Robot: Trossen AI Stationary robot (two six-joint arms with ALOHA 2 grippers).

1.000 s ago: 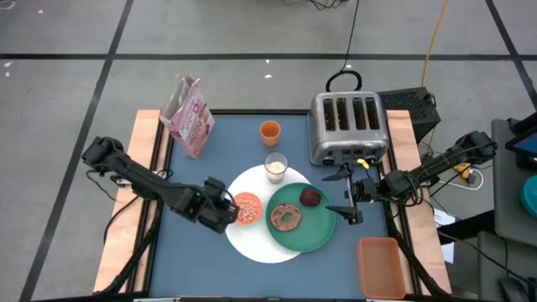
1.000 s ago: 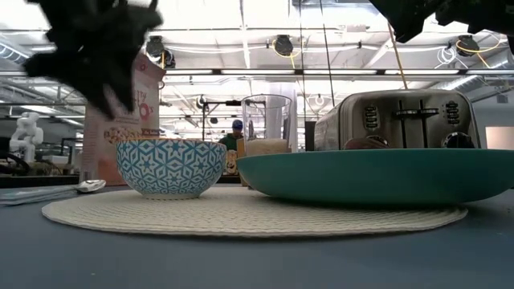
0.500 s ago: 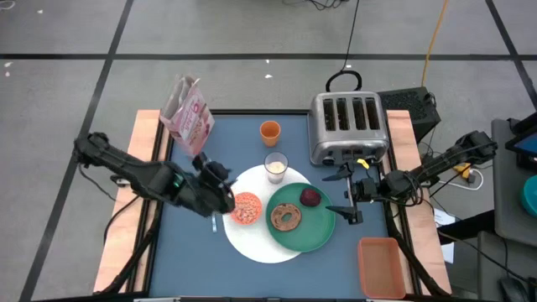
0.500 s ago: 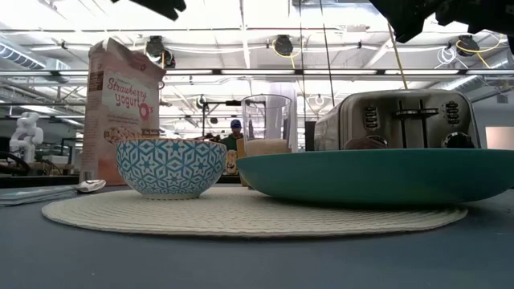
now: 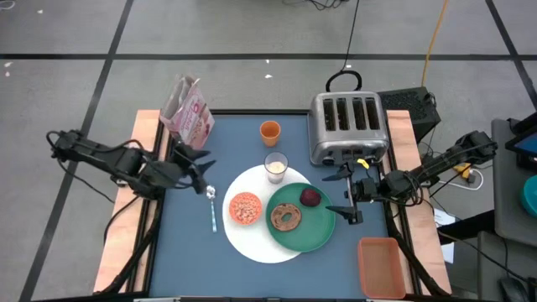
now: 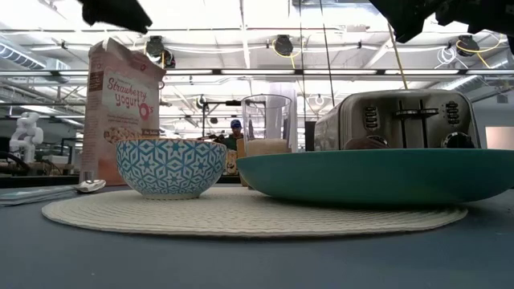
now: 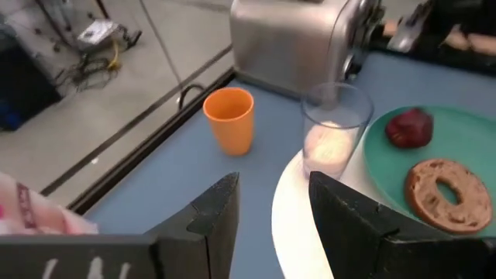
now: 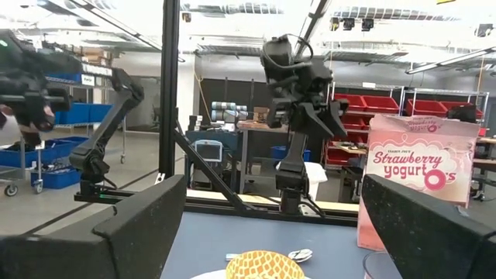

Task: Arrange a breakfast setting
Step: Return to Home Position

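Note:
The large white placemat (image 5: 252, 243) lies mid-table. On it sit the cereal bowl (image 5: 245, 208) and the green plate (image 5: 315, 235), which carries the brown bagel (image 5: 287, 217) and the dark red fruit (image 5: 311, 198). The milk glass (image 5: 276, 166) stands at the white placemat's far rim, with the orange cup (image 5: 269, 132) beyond it. The blue-handled spoon (image 5: 212, 211) lies flat on the table left of the white placemat. My left gripper (image 5: 204, 162) is open and empty, raised above the table beyond the spoon. My right gripper (image 5: 344, 194) is open and empty right of the green plate.
The silver toaster (image 5: 346, 126) stands at the far right and the pink cereal box (image 5: 189, 115) at the far left. An orange-brown tray (image 5: 380, 267) sits at the near right corner. Bare blue table lies along the near left side.
My left gripper has drawn back from beside the cereal bowl toward the table's far left and has risen. The blue-handled spoon now shows lying on the table left of the white placemat.

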